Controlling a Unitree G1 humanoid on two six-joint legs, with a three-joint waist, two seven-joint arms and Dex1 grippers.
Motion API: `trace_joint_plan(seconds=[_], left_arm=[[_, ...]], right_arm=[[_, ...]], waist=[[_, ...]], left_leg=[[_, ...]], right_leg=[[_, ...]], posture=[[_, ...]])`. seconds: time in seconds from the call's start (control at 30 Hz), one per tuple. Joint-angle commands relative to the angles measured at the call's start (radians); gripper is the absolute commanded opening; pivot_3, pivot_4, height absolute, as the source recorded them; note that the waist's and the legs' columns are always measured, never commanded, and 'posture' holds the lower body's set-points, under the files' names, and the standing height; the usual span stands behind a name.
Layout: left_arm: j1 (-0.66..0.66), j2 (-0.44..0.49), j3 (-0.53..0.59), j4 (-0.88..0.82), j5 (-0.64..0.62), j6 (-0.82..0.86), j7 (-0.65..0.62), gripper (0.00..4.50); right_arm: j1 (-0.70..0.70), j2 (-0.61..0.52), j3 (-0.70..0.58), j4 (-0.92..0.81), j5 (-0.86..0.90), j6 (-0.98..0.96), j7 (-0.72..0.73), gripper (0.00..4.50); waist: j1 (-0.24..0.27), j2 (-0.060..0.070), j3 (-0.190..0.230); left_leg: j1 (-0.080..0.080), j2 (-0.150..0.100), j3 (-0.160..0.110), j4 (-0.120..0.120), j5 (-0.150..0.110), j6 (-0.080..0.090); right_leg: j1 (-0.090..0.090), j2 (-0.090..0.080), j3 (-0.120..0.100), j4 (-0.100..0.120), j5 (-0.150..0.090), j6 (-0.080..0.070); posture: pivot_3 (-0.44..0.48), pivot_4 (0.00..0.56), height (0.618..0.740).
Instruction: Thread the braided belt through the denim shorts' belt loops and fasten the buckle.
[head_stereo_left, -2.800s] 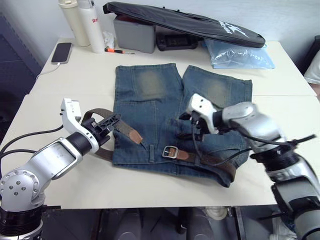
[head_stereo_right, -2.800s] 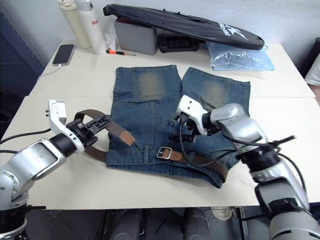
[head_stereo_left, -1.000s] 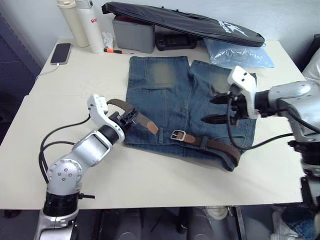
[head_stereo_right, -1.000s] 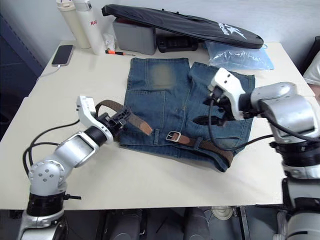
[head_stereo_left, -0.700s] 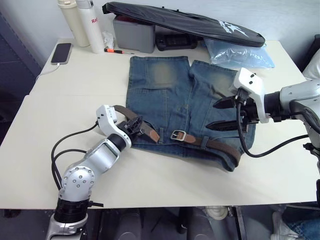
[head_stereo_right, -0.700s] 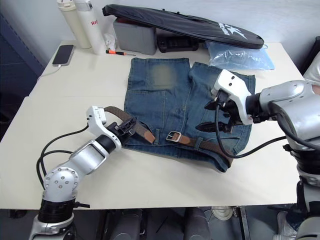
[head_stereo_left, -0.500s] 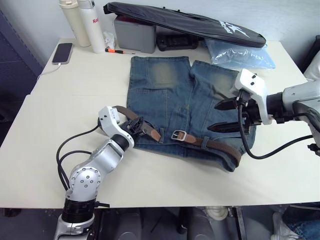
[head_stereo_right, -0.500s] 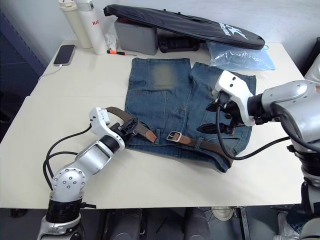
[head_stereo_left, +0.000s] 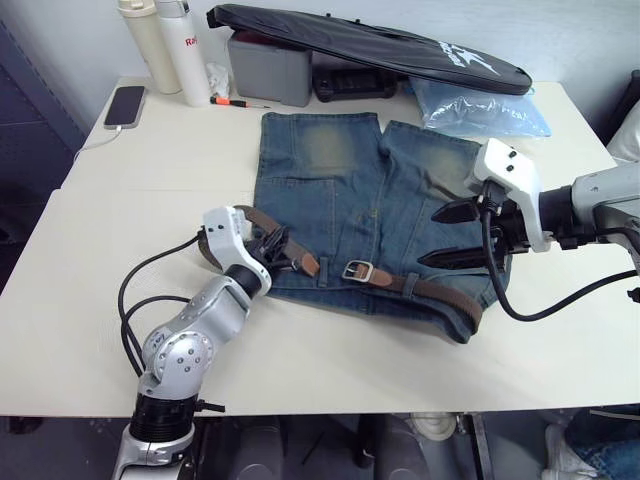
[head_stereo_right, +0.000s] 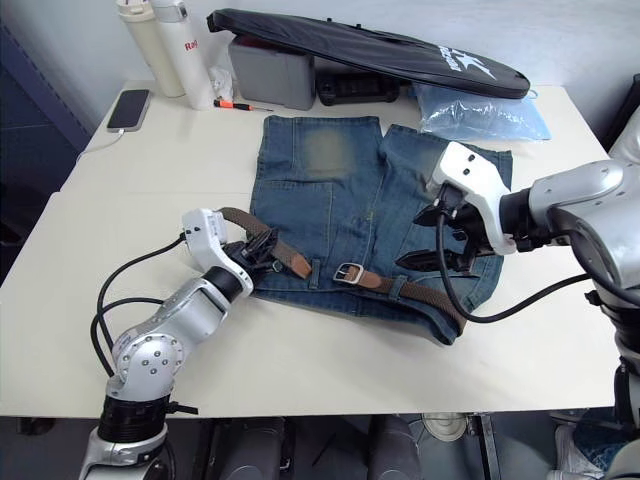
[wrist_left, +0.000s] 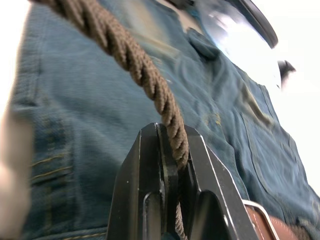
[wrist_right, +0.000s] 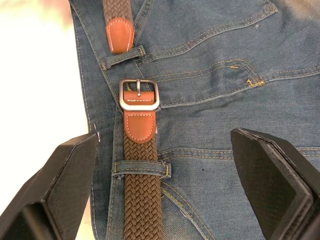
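We take this for a lab or test room rather than a home: two plain cream tables (head_stereo_left: 90, 300) stand pushed together against a bare pale wall. Toward twelve o'clock we see a long black bag (head_stereo_left: 370, 45) lying across a grey box (head_stereo_left: 268, 68) and a black case (head_stereo_left: 352, 84). At eleven o'clock stand two white bottles (head_stereo_left: 170, 45), with a charging phone (head_stereo_left: 123, 105) and a small screwdriver (head_stereo_left: 238, 101) nearby
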Motion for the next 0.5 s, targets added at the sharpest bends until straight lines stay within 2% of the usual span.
trace_joint_plan(seconds=[0.03, 0.17, 0.3, 0.5], left_arm=[[0.008, -0.021, -0.010, -0.052, 0.041, 0.005, -0.037, 0.00], [0.019, -0.072, -0.004, -0.021, 0.066, 0.027, -0.038, 0.00], [0.017, -0.169, 0.079, 0.090, 0.042, 0.069, 0.067, 0.00], [0.017, -0.288, 0.156, 0.121, 0.010, 0.136, 0.151, 0.00]], right_arm=[[-0.005, -0.030, -0.039, -0.024, 0.010, -0.012, -0.006, 4.45], [-0.003, -0.037, -0.036, -0.026, 0.006, -0.020, -0.013, 4.45], [-0.009, -0.044, -0.030, -0.026, -0.002, -0.022, -0.023, 4.45], [-0.013, -0.059, -0.030, -0.027, 0.003, -0.018, -0.026, 4.45]], waist=[[0.000, 0.000, 0.000], [0.000, 0.000, 0.000], [0.001, 0.001, 0.000], [0.002, 0.000, 0.000]], left_leg=[[0.000, 0.000, 0.000, 0.000, 0.000, 0.000], [0.000, 0.000, 0.000, 0.000, 0.000, 0.000], [0.000, 0.000, 0.000, 0.000, 0.000, 0.000], [0.000, 0.000, 0.000, 0.001, 0.000, 0.000]], right_leg=[[0.000, 0.000, 0.000, 0.000, 0.000, 0.000], [0.000, 0.000, 0.000, 0.000, 0.000, 0.000], [0.000, 0.000, 0.000, 0.000, 0.000, 0.000], [0.001, 0.000, 0.000, 0.000, 0.000, 0.000]], posture=[[0.000, 0.150, 0.740], [0.000, 0.150, 0.740], [0.000, 0.150, 0.740], [0.000, 0.150, 0.740]])
